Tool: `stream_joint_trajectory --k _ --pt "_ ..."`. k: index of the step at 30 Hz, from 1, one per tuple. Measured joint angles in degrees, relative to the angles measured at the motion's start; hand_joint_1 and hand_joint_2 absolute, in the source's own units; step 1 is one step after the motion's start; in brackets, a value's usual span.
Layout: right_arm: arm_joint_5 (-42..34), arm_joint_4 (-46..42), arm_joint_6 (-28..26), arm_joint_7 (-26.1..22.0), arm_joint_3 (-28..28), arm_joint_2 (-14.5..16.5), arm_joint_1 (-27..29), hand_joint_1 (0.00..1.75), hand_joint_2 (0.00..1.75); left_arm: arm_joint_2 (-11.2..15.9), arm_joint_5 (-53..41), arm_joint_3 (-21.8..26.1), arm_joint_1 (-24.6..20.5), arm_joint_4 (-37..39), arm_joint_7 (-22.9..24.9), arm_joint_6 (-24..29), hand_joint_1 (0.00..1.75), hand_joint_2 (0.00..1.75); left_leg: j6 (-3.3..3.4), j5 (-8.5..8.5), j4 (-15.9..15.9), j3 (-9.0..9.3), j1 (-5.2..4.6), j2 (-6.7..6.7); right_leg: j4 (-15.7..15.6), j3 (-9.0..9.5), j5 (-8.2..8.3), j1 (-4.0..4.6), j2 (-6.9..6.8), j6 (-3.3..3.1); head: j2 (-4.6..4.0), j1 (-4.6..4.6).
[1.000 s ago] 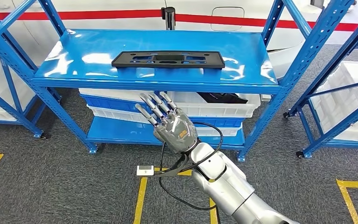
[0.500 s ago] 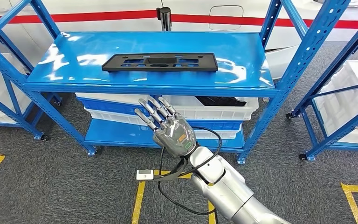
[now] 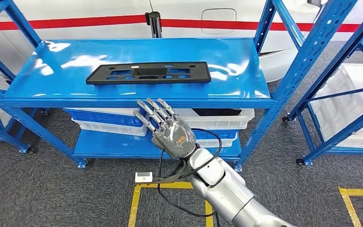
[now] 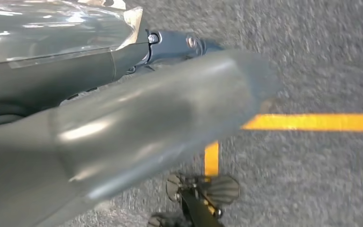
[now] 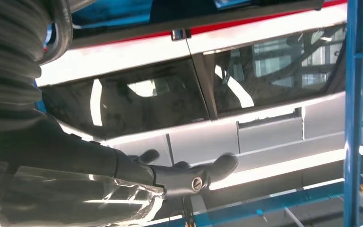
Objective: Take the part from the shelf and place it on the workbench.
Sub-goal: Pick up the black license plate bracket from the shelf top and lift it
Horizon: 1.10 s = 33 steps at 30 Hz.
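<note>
One black part (image 3: 148,73) lies flat on the blue shelf (image 3: 236,66), above and beyond the right robot hand (image 3: 168,128), well apart from it. That robot hand is raised before the shelf's front edge, fingers spread, holding nothing. The left robot hand (image 4: 123,56) hangs over the floor; its state cannot be told.

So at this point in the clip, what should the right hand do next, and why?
Probably raise the right hand and reach forward over the shelf edge toward the black part. The hand is open with its fingers spread, holds nothing, and sits in front of and below the top shelf, apart from the part, which lies flat and untouched there.
</note>
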Motion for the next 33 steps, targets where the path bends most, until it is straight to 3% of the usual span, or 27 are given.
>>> stream_joint_trajectory --k 2,5,6,7,8,10,11,12,14,16,18,20,22,23,24,26,27,28,31,33 --pt "0.0 0.04 -0.1 0.01 0.01 -0.03 -0.15 0.0 1.75 -0.11 -0.02 0.0 0.0 0.0 0.03 0.04 0.0 0.0 -0.07 -0.21 -1.81 2.25 0.43 0.05 3.46 -1.73 0.0 0.02 -0.58 0.71 0.0 0.01" --pt "-0.04 0.27 -0.16 -0.02 0.02 -0.19 0.02 0.0 1.75 -0.33 -0.02 0.01 0.06 0.01 0.03 0.08 0.0 0.0 -1.02 -1.53 -2.44 4.31 1.01 -0.01 11.94 -8.57 -2.51 -0.52 -0.97 0.61 0.01 0.01" --pt "-0.06 0.43 -0.16 -0.04 0.03 -0.27 0.25 0.0 1.75 -0.43 -0.02 0.02 0.16 0.02 0.01 0.09 0.0 0.0 -1.5 -2.2 -2.43 5.01 1.22 -0.01 13.02 -10.37 -3.21 -0.8 -1.03 0.84 0.01 0.01" --pt "-0.09 0.59 -0.17 -0.07 0.06 -0.35 0.42 0.0 1.75 -0.53 -0.02 0.03 0.27 0.04 -0.01 0.1 0.0 0.0 -1.93 -2.89 -2.42 5.81 1.46 -0.02 12.27 -11.2 -3.1 -1.16 -1.13 1.39 0.0 0.01" --pt "-0.14 0.75 -0.17 -0.08 0.1 -0.42 0.52 0.0 1.75 -0.62 -0.03 0.04 0.34 0.05 -0.02 0.11 0.0 0.0 -2.4 -3.65 -2.4 6.72 1.76 -0.02 9.87 -11.22 -1.96 -1.57 -1.31 2.29 0.0 0.02" --pt "-0.25 1.09 -0.18 -0.09 0.19 -0.54 0.59 0.0 1.75 -0.7 -0.08 0.05 0.39 0.07 -0.02 0.13 0.0 0.0 -3.56 -5.4 -2.23 8.5 2.21 0.0 3.13 -10.04 3.28 -2.23 -2.33 4.61 0.0 0.11" --pt "-0.31 1.27 -0.22 -0.09 0.22 -0.59 0.61 0.0 1.75 -0.65 -0.11 0.07 0.37 0.07 -0.02 0.14 0.0 0.0 -4.1 -6.28 -2.08 9.15 2.3 0.05 0.83 -9.42 5.01 -2.28 -2.91 4.78 0.0 0.24" --pt "-0.35 1.43 -0.29 -0.1 0.27 -0.61 0.68 0.0 1.75 -0.58 -0.14 0.08 0.33 0.07 0.01 0.16 0.0 0.0 -4.57 -7.03 -1.91 9.62 2.27 0.2 -0.2 -9.02 6.25 -2.22 -3.27 4.22 0.01 0.27" --pt "-0.49 1.61 -0.46 -0.12 0.36 -0.54 0.72 0.0 1.75 -0.51 -0.19 0.1 0.2 0.07 0.03 0.2 0.0 0.0 -5.14 -7.81 -1.46 10.13 2.33 0.51 0.01 -8.46 5.62 -2.02 -3.08 1.78 0.01 0.07" --pt "-0.57 1.6 -0.6 -0.18 0.4 -0.26 0.63 0.0 1.75 -0.56 -0.23 0.09 -0.09 0.07 0.04 0.21 0.0 0.0 -5.55 -7.25 1.46 8.8 2.65 0.71 -0.03 -7.55 5.19 -2.07 -2.47 0.46 0.0 -0.3" --pt "-0.59 1.6 -0.71 -0.24 0.42 -0.01 0.57 0.0 1.75 -0.59 -0.24 0.09 -0.37 0.07 0.04 0.22 0.0 0.0 -5.84 -7.15 8.73 4.16 2.82 0.65 -0.26 -6.3 4.32 -2.0 -2.11 -0.55 0.0 -0.54" --pt "-0.58 1.71 -0.74 -0.26 0.45 0.03 0.7 0.0 1.75 -0.59 -0.24 0.1 -0.32 0.07 0.05 0.22 0.0 0.0 -5.98 -9.95 15.74 -1.65 2.78 0.49 -0.36 -4.93 3.11 -1.82 -1.81 -1.16 0.0 -0.71" --pt "-0.58 1.87 -0.74 -0.28 0.48 0.04 0.86 0.0 1.75 -0.59 -0.24 0.12 -0.12 0.08 0.06 0.22 0.0 0.0 -5.87 -12.39 17.23 -5.39 2.76 0.46 -0.39 -3.24 1.72 -1.67 -1.36 -1.21 0.0 -0.72" --pt "-0.58 1.95 -0.74 -0.28 0.48 0.04 0.9 0.0 1.75 -0.59 -0.24 0.13 -0.04 0.08 0.06 0.22 0.0 0.0 -5.62 -11.85 15.61 -6.1 2.7 0.45 -0.4 -2.24 0.96 -1.61 -1.18 -1.17 0.0 -0.74" --pt "-0.58 1.99 -0.74 -0.28 0.49 0.05 0.91 0.0 1.75 -0.59 -0.24 0.13 0.0 0.09 0.06 0.21 0.0 0.0 -5.23 -9.71 12.75 -6.15 2.58 0.45 -0.43 -1.23 0.21 -1.55 -1.07 -1.1 0.0 -0.72" --pt "-0.58 2.16 -0.74 -0.28 0.52 0.08 0.96 0.0 1.75 -0.51 -0.24 0.13 0.14 0.11 0.06 0.22 0.0 0.0 -4.03 -2.41 5.98 -5.78 1.97 0.25 -0.56 0.27 -1.35 -1.39 -0.83 -0.74 0.0 -0.75" --pt "-0.58 2.25 -0.76 -0.29 0.56 0.14 1.0 0.0 1.75 -0.47 -0.24 0.13 0.22 0.13 0.09 0.25 0.0 0.0 -3.59 0.25 3.81 -5.56 1.62 0.01 -0.81 0.76 -2.1 -1.26 -0.72 -0.46 0.0 -0.75" --pt "-0.58 2.33 -0.8 -0.33 0.61 0.21 1.05 0.0 1.75 -0.44 -0.24 0.14 0.3 0.13 0.13 0.29 0.0 0.0 -3.29 1.72 2.48 -5.34 1.35 -0.24 -0.85 1.39 -2.51 -1.09 -0.57 -0.05 0.0 -0.8" --pt "-0.61 2.39 -1.0 -0.45 0.7 0.44 0.91 0.0 1.75 -0.54 -0.36 0.15 0.18 0.09 0.22 0.39 0.0 0.0 -2.83 1.18 1.38 -2.83 1.27 -0.49 0.24 2.62 -2.46 -0.68 -0.61 1.18 0.01 -0.8" --pt "-0.62 2.42 -1.04 -0.47 0.75 0.47 0.77 0.0 1.75 -0.62 -0.42 0.15 -0.04 0.07 0.21 0.4 0.0 0.0 -2.3 0.52 0.99 -1.15 1.3 -0.59 5.65 -0.56 -2.7 -0.65 -0.99 1.17 0.01 -0.72"
